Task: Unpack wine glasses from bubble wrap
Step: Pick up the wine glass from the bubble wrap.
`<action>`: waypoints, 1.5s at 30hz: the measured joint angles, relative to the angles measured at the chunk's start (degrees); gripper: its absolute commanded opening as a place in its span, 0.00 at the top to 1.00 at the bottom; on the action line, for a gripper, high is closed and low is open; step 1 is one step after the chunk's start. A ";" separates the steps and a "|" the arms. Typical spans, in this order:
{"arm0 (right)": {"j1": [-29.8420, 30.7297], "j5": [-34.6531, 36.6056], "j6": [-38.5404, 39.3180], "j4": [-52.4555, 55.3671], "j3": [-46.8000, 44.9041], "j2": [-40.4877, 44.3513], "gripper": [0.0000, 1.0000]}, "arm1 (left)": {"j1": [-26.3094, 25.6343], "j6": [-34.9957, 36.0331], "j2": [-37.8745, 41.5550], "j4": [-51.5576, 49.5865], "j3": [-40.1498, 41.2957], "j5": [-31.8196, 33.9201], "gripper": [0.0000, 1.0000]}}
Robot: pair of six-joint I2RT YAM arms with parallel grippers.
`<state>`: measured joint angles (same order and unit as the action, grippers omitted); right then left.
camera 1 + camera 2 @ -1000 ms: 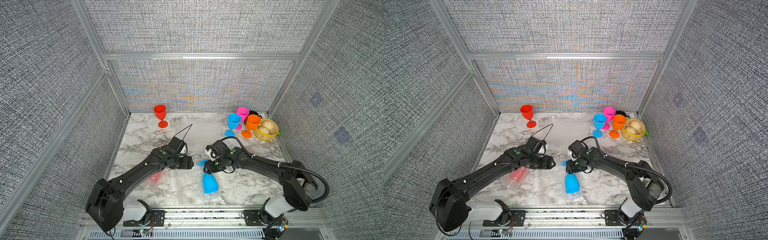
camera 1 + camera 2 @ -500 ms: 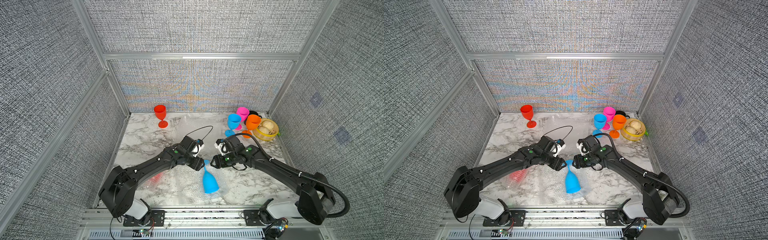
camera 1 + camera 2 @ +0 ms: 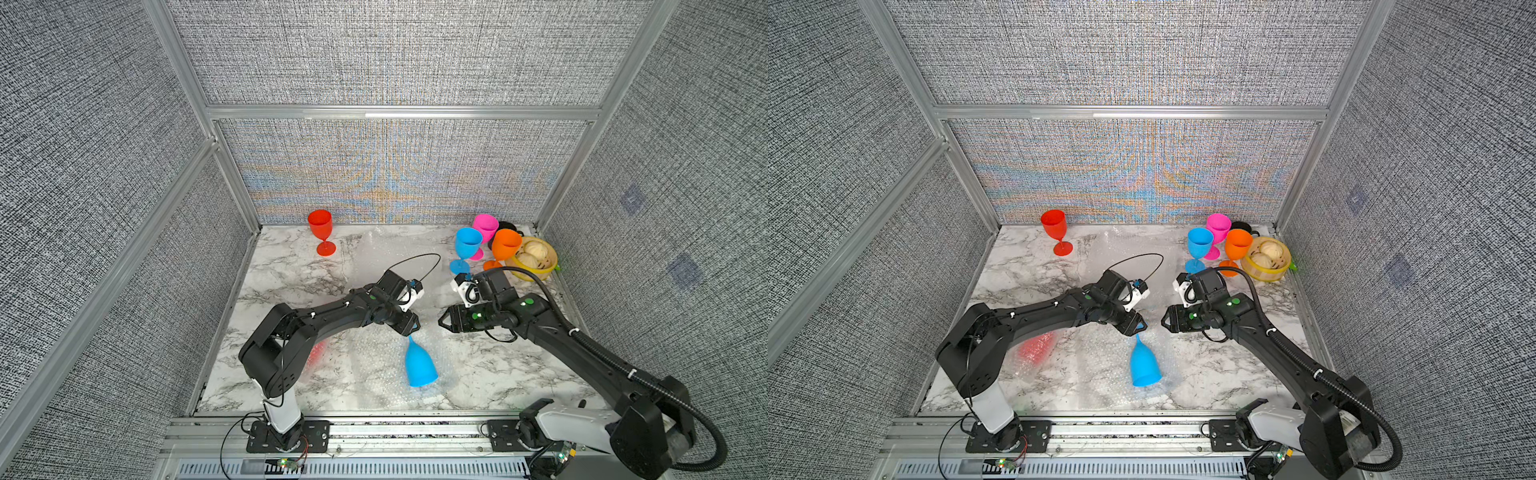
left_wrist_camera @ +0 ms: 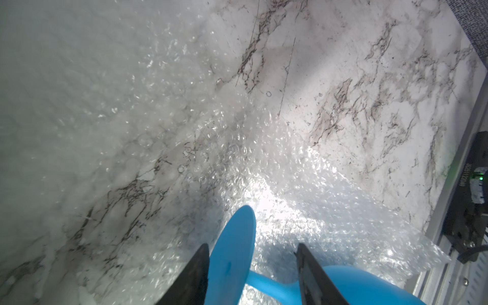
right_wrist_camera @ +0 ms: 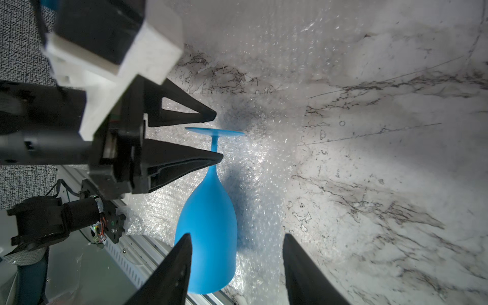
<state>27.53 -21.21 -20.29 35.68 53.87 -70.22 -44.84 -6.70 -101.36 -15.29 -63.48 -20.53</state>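
Here, the left end effector (image 4: pixel 252 247), spread, straddles the round foot of a bright blue plastic goblet (image 3: pixel 419 365) lying on clear bubble wrap (image 3: pixel 374 370); the right end effector (image 5: pixel 237 236) hangs nearby, spread and empty.

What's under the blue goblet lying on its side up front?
A flattened bubble wrap sheet, spread on the marble tabletop. The wrap right beneath the blue goblet is covered by its bowl.

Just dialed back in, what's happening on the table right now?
The left hand straddles the foot of a blue goblet lying on opened bubble wrap, jaws not yet closed. The right hand hovers open and empty beside it. Four goblets stand unwrapped at the back: red, blue, pink, orange; a wrapped red goblet lies under the left arm.
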 measured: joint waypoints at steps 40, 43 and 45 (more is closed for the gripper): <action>-2.14 10.08 -3.17 2.03 3.89 9.31 0.44 | 20.09 -27.54 13.35 35.34 18.23 -14.36 1.00; -2.19 8.31 -3.28 1.25 4.37 7.48 0.45 | 22.49 -35.58 13.42 47.12 21.81 -14.40 1.00; -2.16 7.21 -3.63 0.52 4.63 6.73 0.45 | 25.00 -41.59 13.33 55.67 25.00 -13.90 1.00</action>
<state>25.36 -14.00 -23.92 36.21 58.50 -63.48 -19.84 -48.29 -88.03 40.38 -38.48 -34.44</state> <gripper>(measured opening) 0.551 0.049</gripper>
